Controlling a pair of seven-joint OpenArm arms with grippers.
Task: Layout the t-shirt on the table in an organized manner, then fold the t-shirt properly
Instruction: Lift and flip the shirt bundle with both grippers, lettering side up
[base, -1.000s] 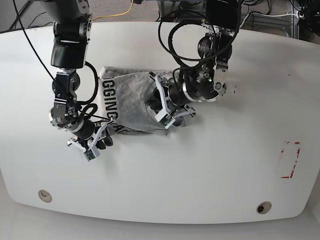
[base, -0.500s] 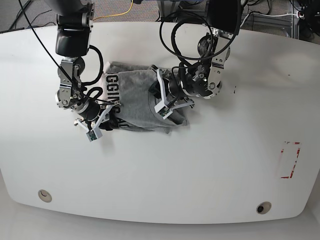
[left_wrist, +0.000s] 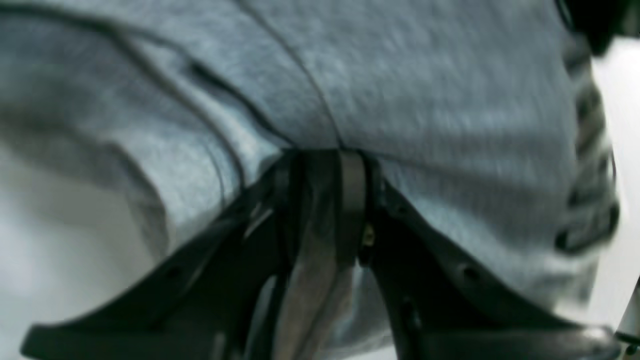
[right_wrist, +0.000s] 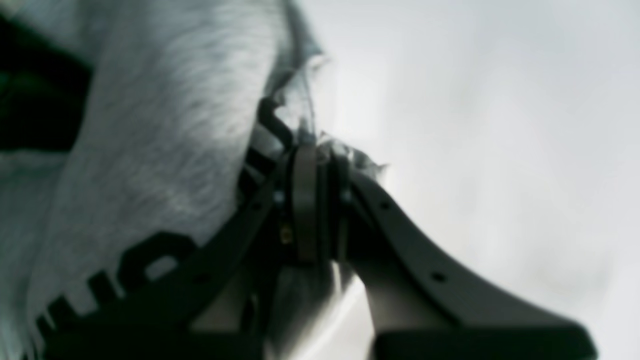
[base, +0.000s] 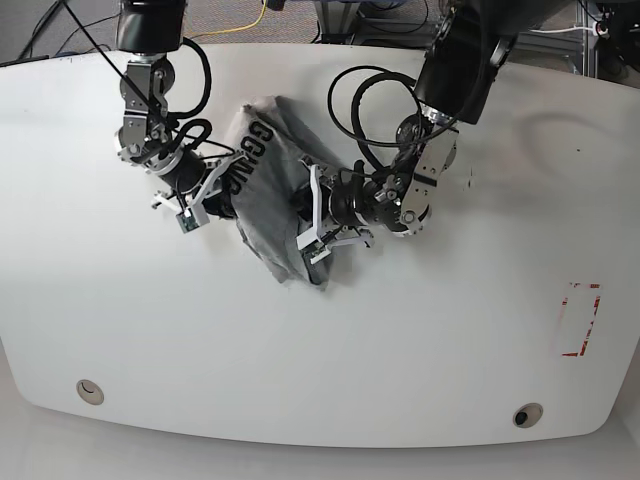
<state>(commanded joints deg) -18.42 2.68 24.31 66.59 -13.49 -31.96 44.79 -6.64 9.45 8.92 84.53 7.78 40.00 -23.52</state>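
Note:
The light grey t-shirt (base: 262, 175) hangs bunched between my two grippers over the white table (base: 420, 340), its black lettering running up the left fold. On the right of the base view, my left gripper (base: 303, 216) is shut on the shirt's right side. In the left wrist view its fingertips (left_wrist: 325, 156) pinch a fold of grey fabric (left_wrist: 425, 90). On the left of the base view, my right gripper (base: 215, 187) is shut on the lettered edge. The right wrist view shows its tips (right_wrist: 314, 152) clamped on the fabric edge (right_wrist: 165, 125) beside the black letters.
A red dashed rectangle mark (base: 578, 320) sits at the table's right. Two round grommet holes (base: 90, 391) (base: 527, 414) lie near the front edge. Black cables loop around both arms above the shirt.
My right gripper has moved toward the table's far side with the shirt. The shirt has risen from lying spread out into a narrow, tilted bunch.

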